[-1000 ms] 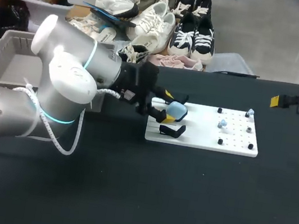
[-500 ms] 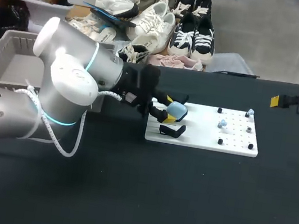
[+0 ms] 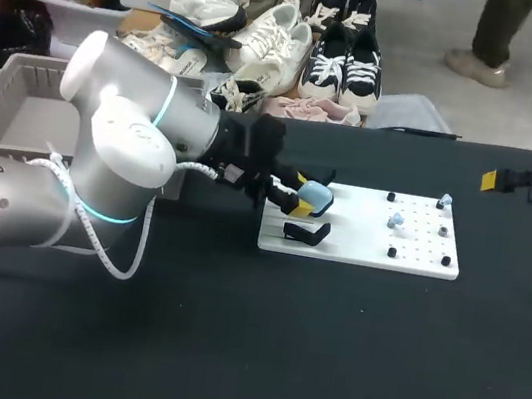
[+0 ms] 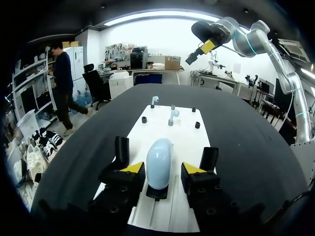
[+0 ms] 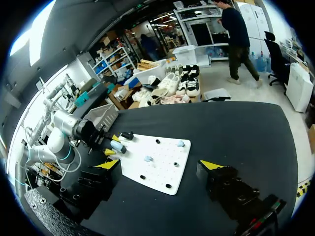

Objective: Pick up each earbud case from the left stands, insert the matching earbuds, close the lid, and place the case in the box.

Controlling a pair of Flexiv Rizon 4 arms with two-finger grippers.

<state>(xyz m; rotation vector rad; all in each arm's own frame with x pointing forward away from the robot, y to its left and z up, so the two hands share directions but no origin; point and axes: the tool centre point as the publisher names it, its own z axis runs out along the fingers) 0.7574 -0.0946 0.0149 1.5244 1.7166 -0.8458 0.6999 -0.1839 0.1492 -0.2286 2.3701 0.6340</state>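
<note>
A light-blue earbud case [image 3: 316,199] stands on a black stand at the left end of the white board [image 3: 360,247]. My left gripper [image 3: 297,195] is around it. In the left wrist view the case [image 4: 159,163] sits between the yellow fingertips [image 4: 132,168], which are half open, with a clear gap still showing on both sides. A second black stand [image 3: 306,232] is empty. Two pale-blue earbuds [image 3: 396,220] [image 3: 445,201] sit among black pegs on the board. My right gripper [image 5: 160,165] hangs open, high above the table's right end, holding nothing.
A grey basket [image 3: 5,108] stands at the table's far left, behind my left arm. Black pegs [image 3: 392,251] stick up from the board's right half. The black tabletop [image 3: 323,350] stretches in front of the board.
My left gripper's fingers have drawn in around the blue case, which still sits on its stand. The right arm has not moved.
</note>
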